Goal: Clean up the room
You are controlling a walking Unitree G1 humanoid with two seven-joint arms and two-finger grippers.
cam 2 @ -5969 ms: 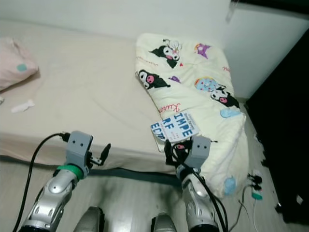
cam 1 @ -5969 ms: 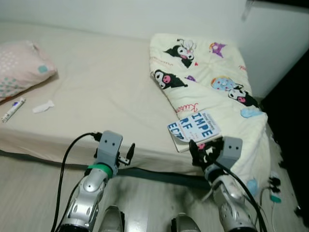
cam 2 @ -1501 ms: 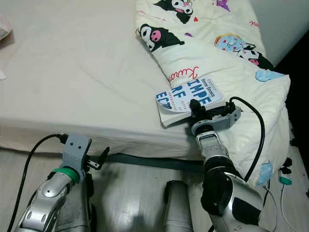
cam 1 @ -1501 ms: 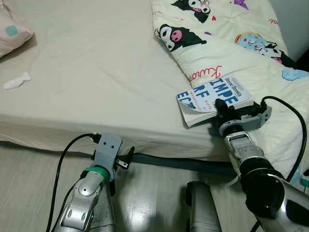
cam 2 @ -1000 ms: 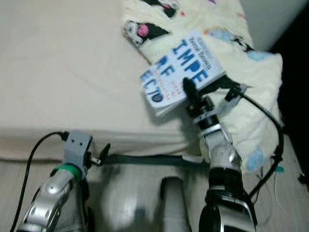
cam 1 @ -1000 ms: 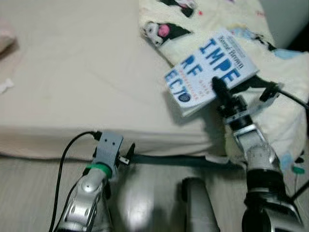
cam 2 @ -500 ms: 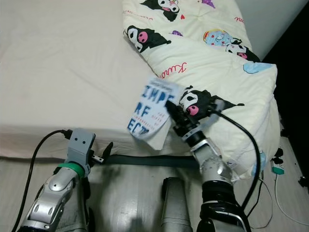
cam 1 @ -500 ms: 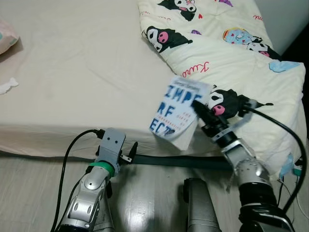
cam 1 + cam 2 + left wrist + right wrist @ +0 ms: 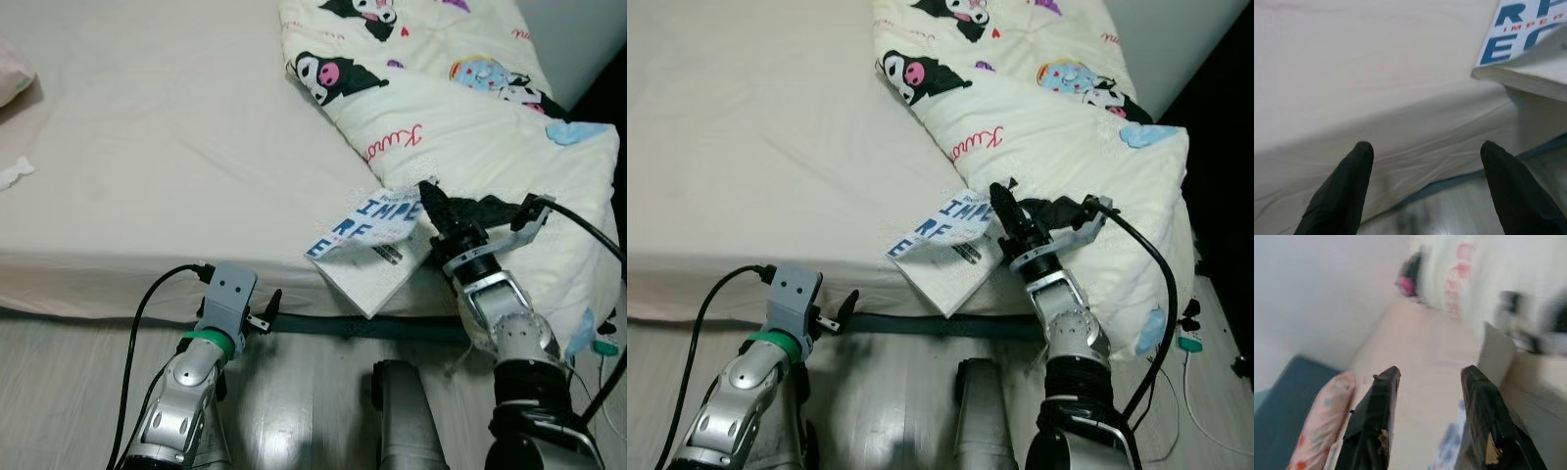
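Bed (image 9: 176, 147) with a plain cream sheet takes up most of the head views; one cartoon-print comforter (image 9: 470, 108) lies bunched along its right side and hangs over the near corner. One book (image 9: 377, 250), white with blue lettering, lies at the bed's near edge, just beside the comforter, its cover curling up and one corner overhanging the edge. Right gripper (image 9: 431, 201) sits at the book's upper right corner, close against the comforter fold; in the right wrist view its two fingers (image 9: 1374, 416) stand apart, and I cannot tell whether they pinch anything. Left gripper (image 9: 1425, 191) is low in front of the bed's side, spread wide and holding nothing, with the book's overhanging corner (image 9: 1528, 54) up ahead of it. One pink pillow (image 9: 12, 83) is at the far left edge of the bed, with one small white scrap (image 9: 14, 174) on the sheet near it. A black cable (image 9: 147, 304) loops off the left wrist. Pale wood floor (image 9: 59, 392) is below.
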